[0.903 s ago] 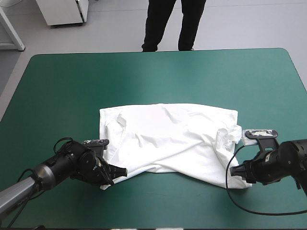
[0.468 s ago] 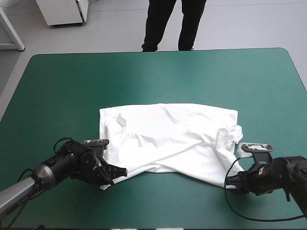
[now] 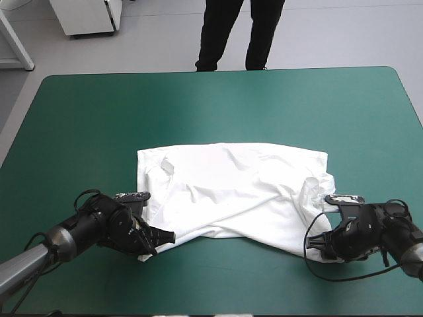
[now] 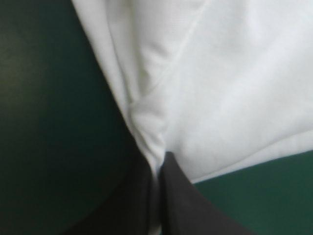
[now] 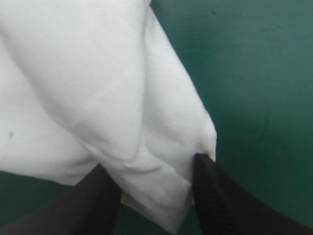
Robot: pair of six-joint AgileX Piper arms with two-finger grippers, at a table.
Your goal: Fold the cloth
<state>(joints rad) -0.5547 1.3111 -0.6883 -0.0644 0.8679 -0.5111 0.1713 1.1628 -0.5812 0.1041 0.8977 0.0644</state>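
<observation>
A: Where is the white short-sleeved T-shirt [image 3: 231,191]?

B: It lies spread mostly flat but rumpled on the teal-green table cover [image 3: 211,99], in the near half and roughly centred. It has barely shifted since the earlier pictures.

A: And the arms?

B: The left gripper [image 3: 165,236], with its broad black fins, sits at the shirt's near left corner, as before. Its wrist view shows the fingers pressed nearly together with a pinch of white fabric between them, so it is clamped on the T-shirt.

A: So what has changed?

B: The right gripper [image 3: 316,243]. Earlier it stood farther out toward the table's right edge. It has since drawn inward and now meets the near right corner. Its black fingers [image 5: 215,196] stand apart, with the corner of fabric lying between them, not yet pinched.

A: Meaning?

B: Probably the grasp is half done, with one corner held and the other lined up. Once the right side closes, both near corners could be lifted and carried toward the far edge for a first fold. The risk is that the bunched fabric by that corner slips out.
</observation>
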